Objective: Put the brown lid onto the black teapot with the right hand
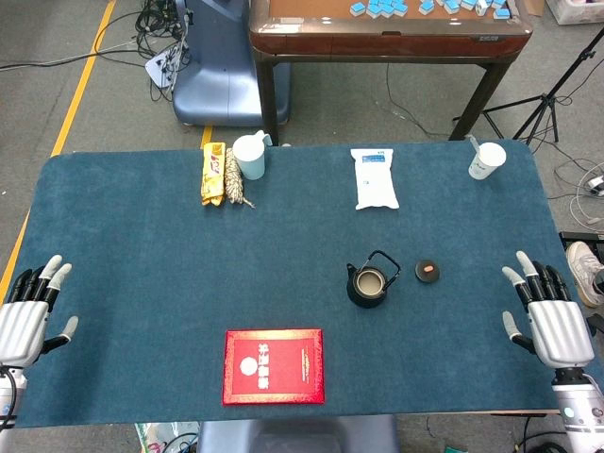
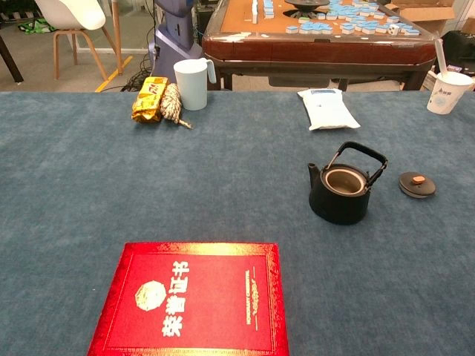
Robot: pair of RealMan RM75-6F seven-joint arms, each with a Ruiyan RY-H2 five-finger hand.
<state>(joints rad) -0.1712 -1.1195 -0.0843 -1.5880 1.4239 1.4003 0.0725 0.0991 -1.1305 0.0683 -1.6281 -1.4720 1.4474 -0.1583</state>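
The black teapot (image 1: 370,284) (image 2: 341,193) stands uncovered on the blue table right of centre, its handle raised and its mouth showing. The brown lid (image 1: 429,272) (image 2: 417,184) lies flat on the cloth just to the pot's right, a small orange knob on top. My right hand (image 1: 545,319) hovers open above the table's right edge, fingers spread, well right of the lid and a little nearer to me. At the left edge my left hand (image 1: 30,310) hovers open too. Neither hand shows in the chest view.
A red booklet (image 1: 274,365) (image 2: 194,310) lies at the near centre. At the far side are a yellow snack packet (image 1: 213,173), a rope bundle (image 1: 233,184), a pale blue mug (image 1: 250,156), a white pouch (image 1: 375,178) and a paper cup (image 1: 486,160).
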